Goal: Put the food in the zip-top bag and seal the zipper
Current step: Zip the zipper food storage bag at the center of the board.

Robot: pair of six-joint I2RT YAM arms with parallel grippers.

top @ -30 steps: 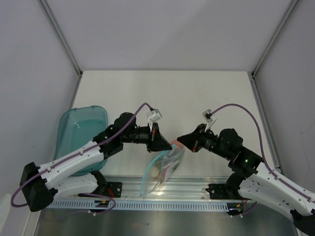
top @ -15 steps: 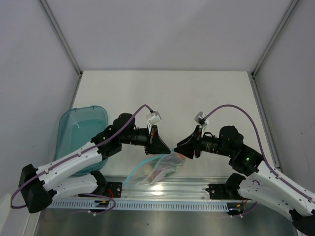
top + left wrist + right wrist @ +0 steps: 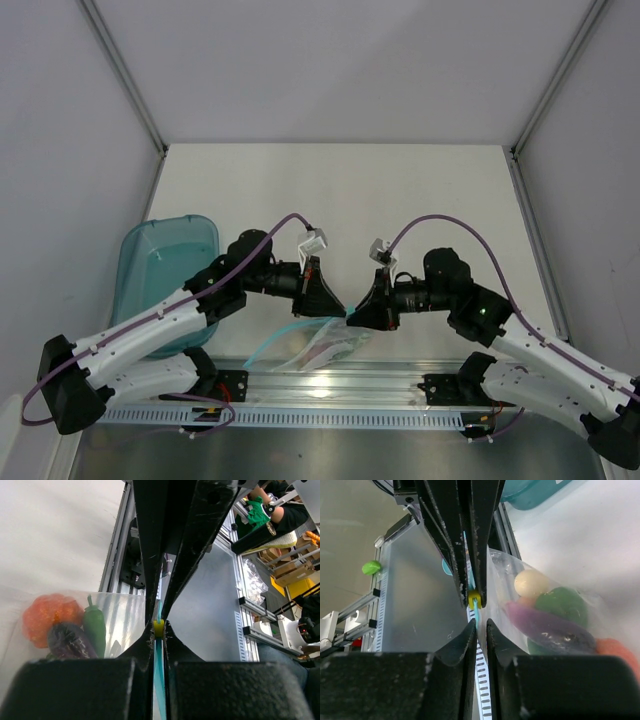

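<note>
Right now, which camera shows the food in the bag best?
Right wrist: the food lies unobstructed through the clear bag, egg, green, purple and orange pieces. Left wrist shows only three pieces at the edge. Top external shows just a crumpled bag.

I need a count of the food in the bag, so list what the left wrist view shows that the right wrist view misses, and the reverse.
Only the left wrist view: a slim green pod with a stalk. Only the right wrist view: a cream egg, a round green pepper and a corner of the teal tray. Both: the left end effector and right end effector tip to tip, at the blue zipper, the left closed and the right slightly open, with the purple eggplant and orange fruit inside the clear bag.
</note>
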